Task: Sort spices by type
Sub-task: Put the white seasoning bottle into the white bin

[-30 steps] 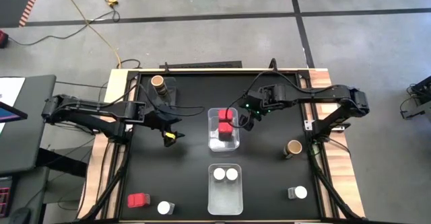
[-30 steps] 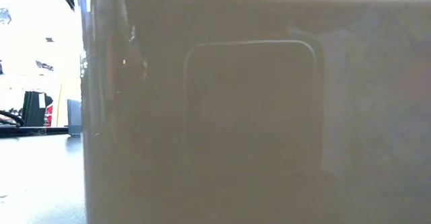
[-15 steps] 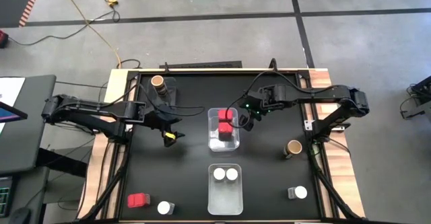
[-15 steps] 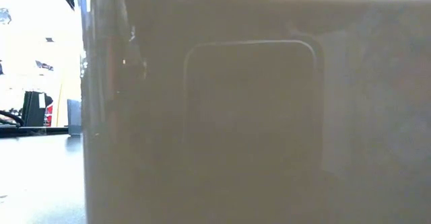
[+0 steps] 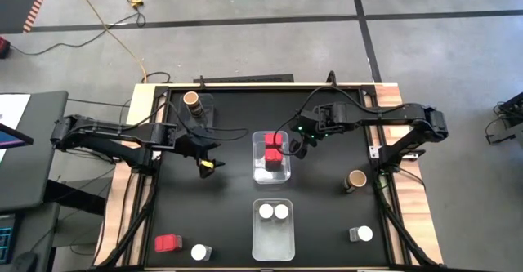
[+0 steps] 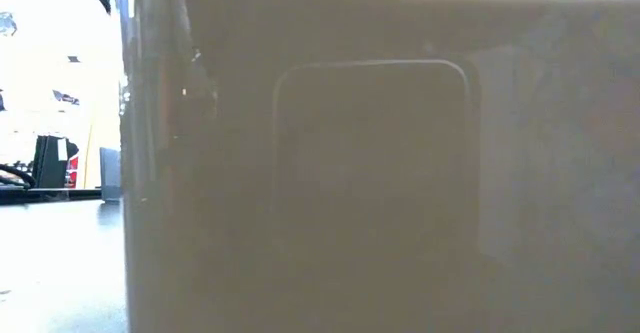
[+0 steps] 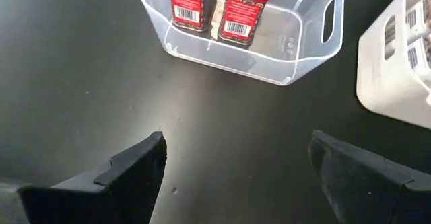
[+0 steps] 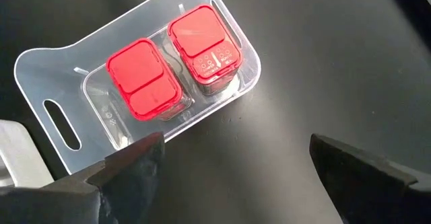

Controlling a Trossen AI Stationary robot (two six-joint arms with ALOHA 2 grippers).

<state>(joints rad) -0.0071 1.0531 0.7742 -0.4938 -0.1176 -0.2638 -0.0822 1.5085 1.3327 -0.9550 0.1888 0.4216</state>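
The third red spice box [image 5: 167, 243] lies near the table's front-left corner, nearer the empty, open left gripper [image 5: 206, 166] (right gripper [image 5: 292, 145] open too).

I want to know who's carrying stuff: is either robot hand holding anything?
No. The left gripper and right gripper are both open and empty, hovering over the bare table.

Two clear tubs [image 5: 271, 157] [image 5: 273, 228] sit mid-table, one beyond the other. The black table [image 5: 237, 198] stands on grey floor [image 5: 245, 43]. A yellow cable [image 5: 114, 35] crosses that floor.
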